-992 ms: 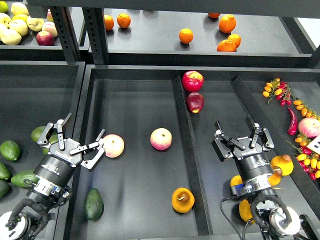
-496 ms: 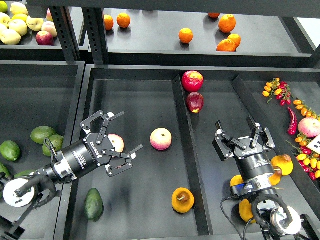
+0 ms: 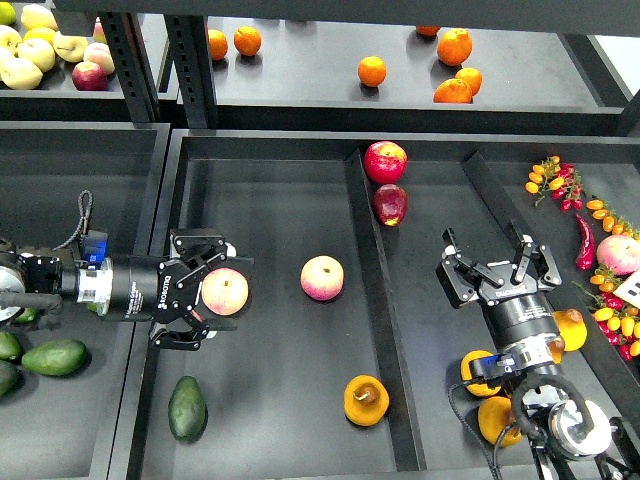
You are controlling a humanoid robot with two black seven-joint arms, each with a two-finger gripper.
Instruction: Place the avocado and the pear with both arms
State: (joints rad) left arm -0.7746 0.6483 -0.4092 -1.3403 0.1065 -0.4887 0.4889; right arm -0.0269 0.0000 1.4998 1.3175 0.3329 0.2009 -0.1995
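Note:
The dark green avocado (image 3: 187, 407) lies at the front left of the middle tray. The squat orange-yellow pear (image 3: 366, 400) lies at the front of the same tray, next to the divider. My left gripper (image 3: 222, 291) comes in level from the left. It is open, with its fingers above and below a pink-yellow peach (image 3: 226, 291), and it is well behind the avocado. My right gripper (image 3: 497, 262) is open and empty over the right tray, right of and behind the pear.
A second peach (image 3: 322, 278) lies mid-tray. Two red apples (image 3: 385, 161) sit by the raised divider (image 3: 373, 300). Orange-yellow fruits (image 3: 571, 330) lie around my right arm. Lighter avocados (image 3: 55, 356) are in the left tray. Chillies and tomatoes (image 3: 585, 243) are far right. Oranges (image 3: 372, 71) are on the back shelf.
My left arm has swung down to lie level, and its gripper has turned from over the peach to straddling it. My right gripper has shifted slightly right and up.

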